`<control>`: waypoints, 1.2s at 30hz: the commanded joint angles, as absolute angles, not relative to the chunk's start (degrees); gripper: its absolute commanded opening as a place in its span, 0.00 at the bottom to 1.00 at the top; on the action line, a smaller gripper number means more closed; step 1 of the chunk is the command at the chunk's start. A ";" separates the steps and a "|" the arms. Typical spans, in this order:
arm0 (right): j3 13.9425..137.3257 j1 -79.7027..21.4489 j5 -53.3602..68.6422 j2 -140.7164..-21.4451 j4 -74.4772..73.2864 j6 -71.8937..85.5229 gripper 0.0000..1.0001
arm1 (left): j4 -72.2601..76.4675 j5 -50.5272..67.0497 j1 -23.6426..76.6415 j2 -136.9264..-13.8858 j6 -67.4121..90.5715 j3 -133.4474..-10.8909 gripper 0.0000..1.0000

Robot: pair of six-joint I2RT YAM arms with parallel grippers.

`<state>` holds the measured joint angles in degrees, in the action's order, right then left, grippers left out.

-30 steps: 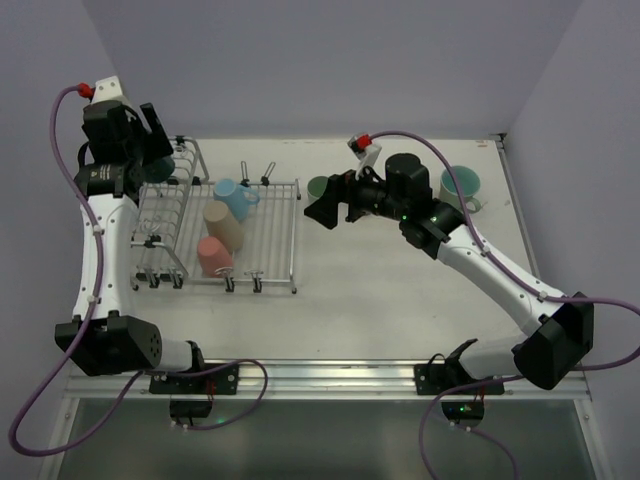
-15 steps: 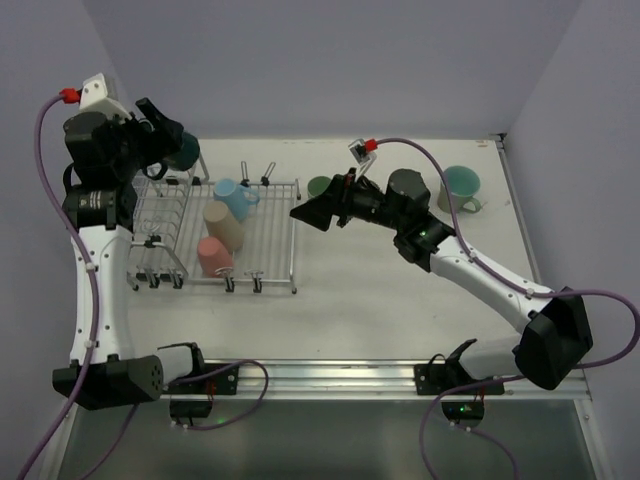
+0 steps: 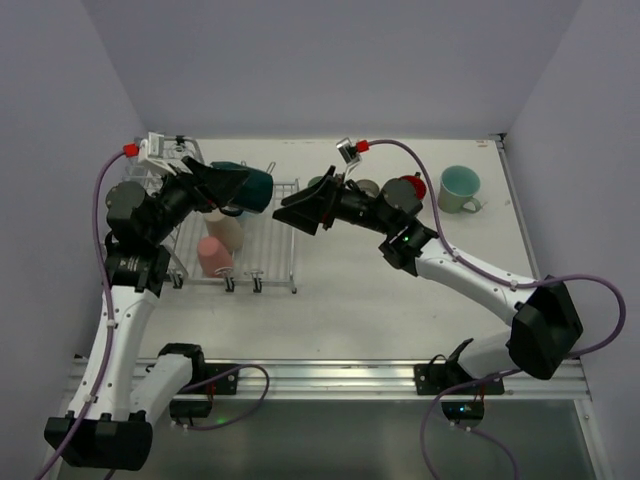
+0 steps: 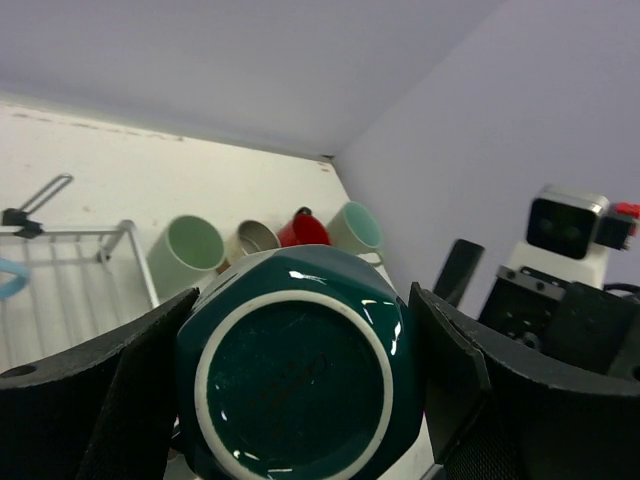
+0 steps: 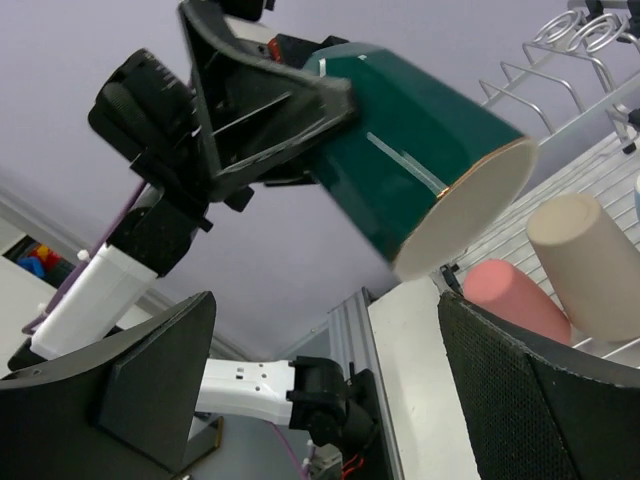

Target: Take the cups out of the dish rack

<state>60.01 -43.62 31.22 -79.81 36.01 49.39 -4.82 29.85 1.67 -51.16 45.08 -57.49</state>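
My left gripper (image 3: 232, 186) is shut on a dark teal cup (image 3: 252, 188) and holds it on its side in the air over the dish rack (image 3: 270, 245), mouth toward the right arm. Its base fills the left wrist view (image 4: 295, 370). My right gripper (image 3: 300, 210) is open and empty, just right of the cup's mouth; the right wrist view shows the cup (image 5: 420, 170) a little above its jaws. A pink cup (image 3: 213, 256) and a beige cup (image 3: 229, 231) lie in the rack. The light blue cup is mostly hidden.
Several cups stand on the table at the back right: pale green (image 4: 185, 255), a metallic one (image 4: 255, 238), red (image 3: 412, 186) and a light teal mug (image 3: 459, 188). The rack's taller slotted section (image 3: 160, 250) is at the far left.
My left arm has lifted the teal cup out of the slotted section and swung it right over the rack. My right gripper has moved left toward it.
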 commanded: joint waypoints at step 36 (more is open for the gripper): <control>52.13 -44.65 27.16 -76.48 53.26 54.76 0.00 | 24.53 27.15 18.63 -44.91 55.73 -45.26 1.00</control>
<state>55.16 -45.45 32.12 -80.77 51.44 58.98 20.03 26.83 18.46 -46.02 58.85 -42.02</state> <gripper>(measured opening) 0.198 0.969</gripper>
